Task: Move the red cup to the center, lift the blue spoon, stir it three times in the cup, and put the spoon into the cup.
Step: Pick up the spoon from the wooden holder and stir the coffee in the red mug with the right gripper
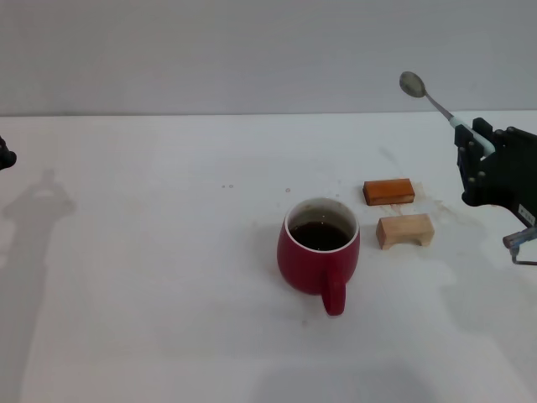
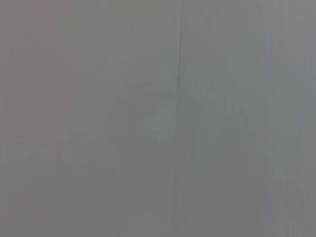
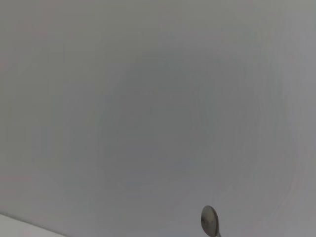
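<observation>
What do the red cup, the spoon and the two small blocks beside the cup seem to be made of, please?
The red cup looks like glazed ceramic: smooth dark red outside, white inside. The blue spoon, held by the right gripper, has a dull grey, seemingly metal bowl and a pale, perhaps plastic handle. The orange-brown block and tan block look like wood.

Left gripper [image 1: 5, 156]: only a dark sliver shows at the head view's left edge; the rest is cut off.
Right gripper [image 1: 471, 139]: body cut off by the head view's right edge.
Blue spoon [image 1: 432, 102]: the pale handle is visible between the right gripper's fingers; the right wrist view shows only the bowl [image 3: 209, 220], cut by the picture's edge.
Left wrist view: a featureless grey surface with one thin dark line; what it is cannot be told.
</observation>
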Robot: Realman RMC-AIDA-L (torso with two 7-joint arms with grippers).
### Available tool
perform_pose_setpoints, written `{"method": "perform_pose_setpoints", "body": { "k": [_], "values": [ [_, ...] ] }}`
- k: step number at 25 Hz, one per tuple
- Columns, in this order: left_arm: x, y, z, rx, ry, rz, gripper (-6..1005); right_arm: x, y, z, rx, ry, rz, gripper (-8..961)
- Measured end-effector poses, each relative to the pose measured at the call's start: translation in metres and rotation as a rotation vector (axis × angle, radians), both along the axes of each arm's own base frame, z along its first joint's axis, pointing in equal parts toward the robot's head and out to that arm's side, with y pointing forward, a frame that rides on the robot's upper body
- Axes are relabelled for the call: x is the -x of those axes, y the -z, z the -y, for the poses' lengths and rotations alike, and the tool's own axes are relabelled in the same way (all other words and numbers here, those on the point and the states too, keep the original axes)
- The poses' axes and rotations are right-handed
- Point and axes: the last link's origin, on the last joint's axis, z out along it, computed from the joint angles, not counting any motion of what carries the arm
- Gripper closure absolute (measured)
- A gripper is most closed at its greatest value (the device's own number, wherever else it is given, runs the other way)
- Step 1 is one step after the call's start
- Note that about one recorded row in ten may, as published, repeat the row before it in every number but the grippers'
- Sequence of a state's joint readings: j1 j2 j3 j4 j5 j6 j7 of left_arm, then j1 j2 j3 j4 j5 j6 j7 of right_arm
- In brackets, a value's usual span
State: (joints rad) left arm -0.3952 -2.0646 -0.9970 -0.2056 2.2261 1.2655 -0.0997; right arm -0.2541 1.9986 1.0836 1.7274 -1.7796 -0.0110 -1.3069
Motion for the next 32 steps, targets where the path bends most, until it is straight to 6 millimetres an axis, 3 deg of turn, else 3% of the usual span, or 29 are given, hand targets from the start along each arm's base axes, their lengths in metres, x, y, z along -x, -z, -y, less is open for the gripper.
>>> {"method": "perform_pose_setpoints", "body": {
  "k": [20, 32],
  "values": [
    [-0.001, 0.002, 0.000, 0.004, 0.002, 0.002, 947, 0.010, 0.008, -0.011, -0.046, 0.006, -0.023, 818],
    [0.000, 0.001, 0.000, 0.003, 0.002, -0.002, 946, 0.022, 0.020, -0.011, -0.213, -0.067, 0.121, 818]
  ]
}}
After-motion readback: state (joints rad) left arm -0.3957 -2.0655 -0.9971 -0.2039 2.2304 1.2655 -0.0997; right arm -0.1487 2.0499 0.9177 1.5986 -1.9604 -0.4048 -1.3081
